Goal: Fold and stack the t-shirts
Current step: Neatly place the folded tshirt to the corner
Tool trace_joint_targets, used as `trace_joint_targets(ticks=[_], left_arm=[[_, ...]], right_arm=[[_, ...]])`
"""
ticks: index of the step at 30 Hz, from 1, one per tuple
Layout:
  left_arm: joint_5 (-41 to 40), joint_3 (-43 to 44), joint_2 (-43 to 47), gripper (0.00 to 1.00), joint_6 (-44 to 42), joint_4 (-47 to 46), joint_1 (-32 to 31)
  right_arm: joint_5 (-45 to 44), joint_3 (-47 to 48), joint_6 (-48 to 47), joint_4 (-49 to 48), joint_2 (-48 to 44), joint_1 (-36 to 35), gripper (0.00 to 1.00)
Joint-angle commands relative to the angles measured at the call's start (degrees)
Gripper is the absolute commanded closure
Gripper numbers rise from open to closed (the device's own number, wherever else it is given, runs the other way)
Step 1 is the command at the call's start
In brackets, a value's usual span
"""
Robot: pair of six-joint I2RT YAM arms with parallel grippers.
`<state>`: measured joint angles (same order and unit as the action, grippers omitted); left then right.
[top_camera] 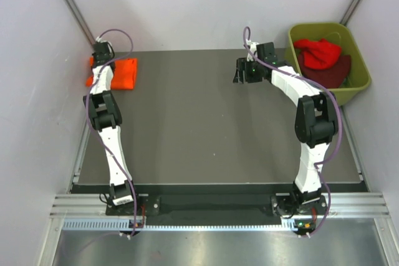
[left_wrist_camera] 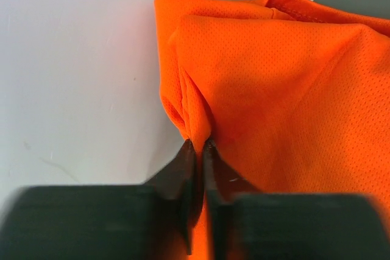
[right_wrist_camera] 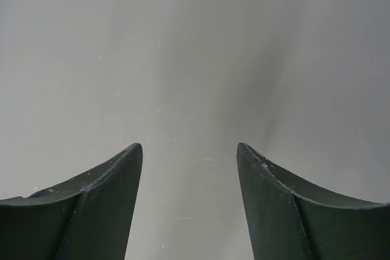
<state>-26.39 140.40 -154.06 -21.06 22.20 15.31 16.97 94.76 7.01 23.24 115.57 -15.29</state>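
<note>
White walls (top_camera: 187, 4) close in the scene on 3 sides. Between them lies a dark grey table (top_camera: 206, 129), with the 2 arms bolted at its near edge.

The left arm (top_camera: 107, 126) reaches straight along the table's left edge to the far left corner. The right arm (top_camera: 312, 123) bends up and leftward, its wrist above the far middle of the table.

An olive-green tub (top_camera: 363, 73) sits at the far right corner, on the dark surface and beside the right wall. It holds 2 t-shirts in a loose heap: a red t-shirt (top_camera: 321, 53) bunched on top toward the back, and a maroon t-shirt (top_camera: 333, 74) under and in front of it.

The orange t-shirt (top_camera: 124, 73) lies folded into a small block on the table at the far left corner, near the left wall and well apart from the tub. The left arm's wrist covers its left part.

The left gripper (left_wrist_camera: 199, 144) is clenched on this orange t-shirt: in the wrist view its 2 dark fingers (left_wrist_camera: 183, 175) press together with a pinched ridge of mesh cloth between their tips, and a pale surface (left_wrist_camera: 73, 77) shows to the left of the cloth.

The right gripper (right_wrist_camera: 189, 145) hangs over bare table, its jaws released and spread, with nothing between the 2 fingertips and touching no cloth.
</note>
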Motion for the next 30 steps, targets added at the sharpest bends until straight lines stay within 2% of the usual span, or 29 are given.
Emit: trace_joint_targets(ticks=[1,4,8,13,15,16,17,19,20,24,27,30], left_arm=[[-3.57,1.81,-0.28,0.71,0.76,-4.26,0.42],[-4.46,1.63,0.69,0.35,1.89,-4.53,0.25],[-2.80,1.55,4.10,0.16,7.50,-2.08,-1.07],[-0.68,-2.48,10.61,0.11,12.26,-0.04,-8.00],[2.65,-9.06,16.49,0.09,13.93,-1.44,-12.56],[4.14,-11.35,20.51,0.01,14.64,-2.32,-14.07],[5.98,-14.94,22.29,0.01,16.04,-2.16,-15.12],[12.14,-17.69,26.42,0.01,18.85,-1.11,-19.69],[14.42,-18.22,27.40,0.01,22.78,1.25,-21.45],[22.51,-20.51,30.83,0.01,32.30,6.36,-23.83],[24.09,-27.79,36.00,0.01,31.35,5.49,-26.73],[28.22,-30.09,38.21,0.01,31.61,5.93,-27.96]], right_arm=[[-0.54,1.22,-1.12,-1.36,-2.63,-1.06,0.36],[-0.54,1.39,-1.12,-1.36,-2.45,-1.23,0.36],[-0.63,1.74,-1.12,-1.53,-2.10,-1.41,0.36],[-3.17,3.14,-1.03,-1.71,-2.10,-1.67,0.34],[-6.67,3.50,-1.38,-1.80,-2.63,-1.76,0.31],[-8.25,3.76,-1.90,-1.89,-3.24,-1.67,0.30],[-12.45,3.85,-2.17,-1.89,-3.59,-1.76,0.27],[-16.69,3.59,-4.00,-2.32,-4.91,-1.76,0.06],[-20.19,3.59,-4.80,-2.33,-5.35,-1.76,0.01],[-25.83,2.98,-8.57,-2.59,-7.99,-2.11,0.00],[-30.06,1.84,-9.55,-1.63,-11.40,-2.64,0.00],[-33.75,-0.88,-8.33,-1.19,-14.05,-2.82,0.00]])
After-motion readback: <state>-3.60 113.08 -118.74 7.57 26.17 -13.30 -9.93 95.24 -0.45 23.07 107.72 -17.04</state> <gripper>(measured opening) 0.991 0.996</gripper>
